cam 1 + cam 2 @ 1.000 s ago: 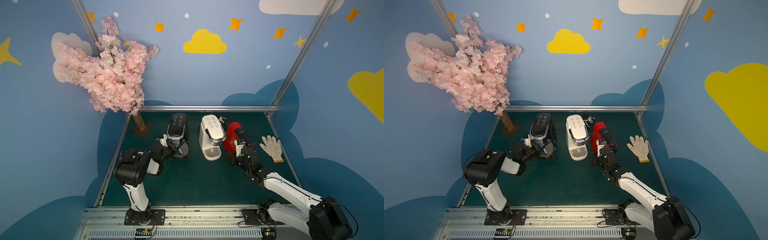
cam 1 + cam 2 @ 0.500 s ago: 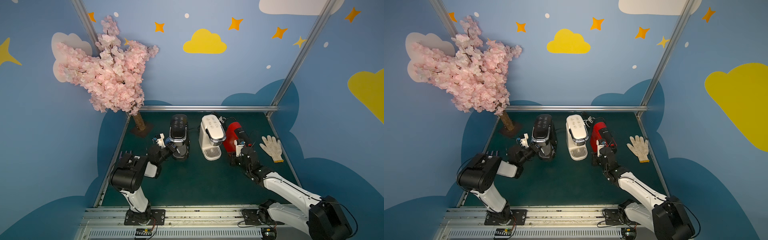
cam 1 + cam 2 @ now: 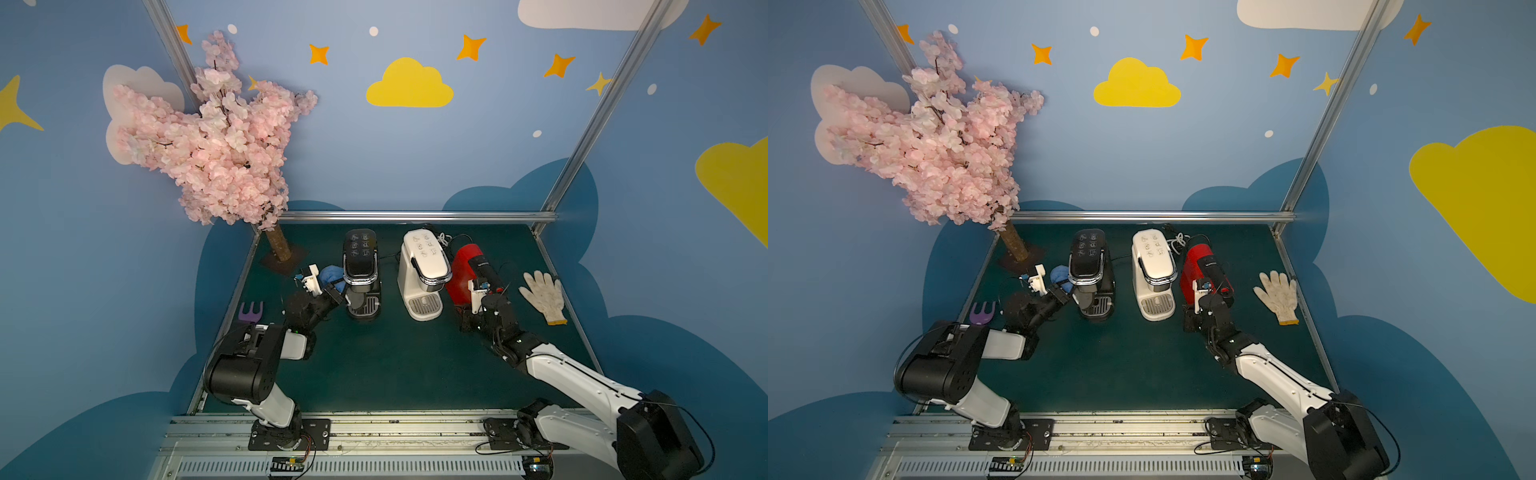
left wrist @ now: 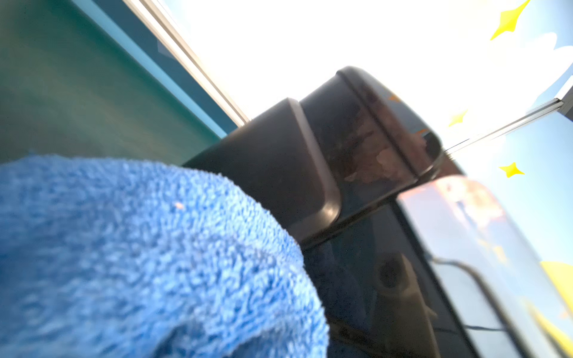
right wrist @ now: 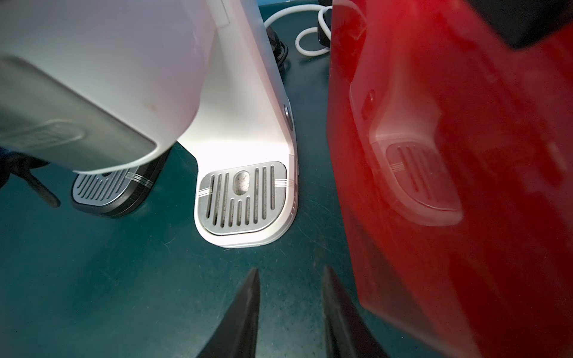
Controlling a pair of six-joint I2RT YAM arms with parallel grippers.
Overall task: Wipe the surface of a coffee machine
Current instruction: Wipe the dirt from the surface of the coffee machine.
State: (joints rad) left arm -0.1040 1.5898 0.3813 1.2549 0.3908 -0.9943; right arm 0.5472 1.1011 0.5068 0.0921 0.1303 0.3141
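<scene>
The coffee machine (image 3: 423, 270) stands on the tabletop (image 3: 395, 365) between the black machine (image 3: 360, 266) and the red machine (image 3: 462, 272). The left gripper (image 3: 335, 291) — jaws clamped on a blue cloth (image 3: 329, 274) — is beside the black machine; the right gripper (image 5: 290, 279) has its jaws apart, empty.

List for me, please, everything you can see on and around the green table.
coffee machine: one, cream-white, middle of the back row
black machine: one, black, beside it toward the left arm
red-and-black machine: one, red and black, beside it toward the right arm
cable: one, white, behind the coffee machine
blue cloth: one, blue, at the black machine's side
work glove: one, off-white, near the table's right edge
fork-shaped piece: one, purple, at the table's left edge
blossom tree: one, pink, far left corner
table: one, dark green
left pincer: one, black, shut on the blue cloth
right pincer: one, black, open and empty, low beside the red-and-black machine
</scene>
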